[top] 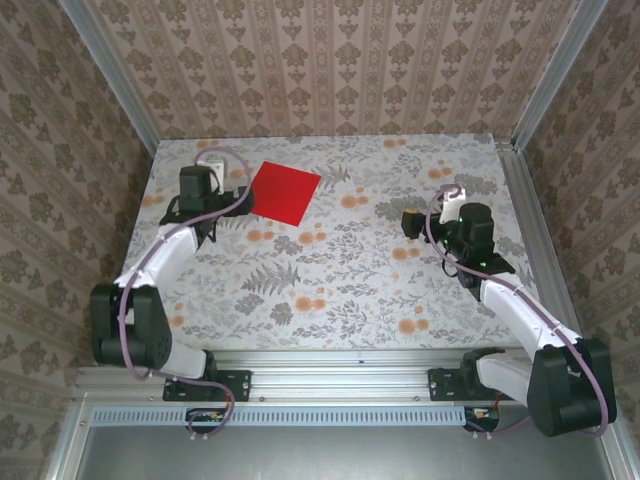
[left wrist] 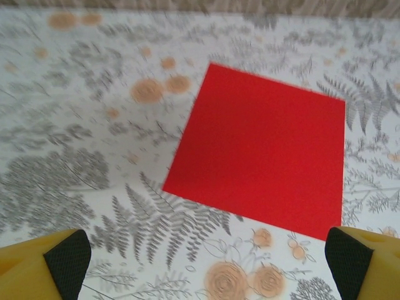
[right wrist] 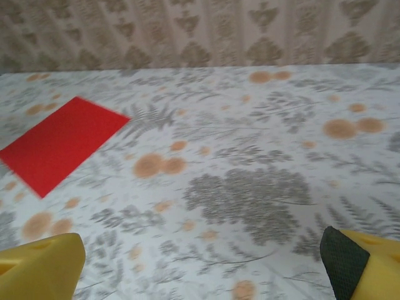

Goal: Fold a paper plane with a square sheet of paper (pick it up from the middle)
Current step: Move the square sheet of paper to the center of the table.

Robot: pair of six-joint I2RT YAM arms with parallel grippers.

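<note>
Two grippers spread wide, empty — left gripper (left wrist: 207,259) just beside sheet of paper (top: 285,192), right gripper (right wrist: 201,259) well apart. Flat on floral table (top: 350,280).

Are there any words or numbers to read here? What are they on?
None: no words, numbers or signs can be read.
The sheet of paper is plain red.
The table and the walls carry only flower and leaf patterns.
Any label on the arms is too small to read.

Bright, even light; wrist views slightly blurred.
</note>
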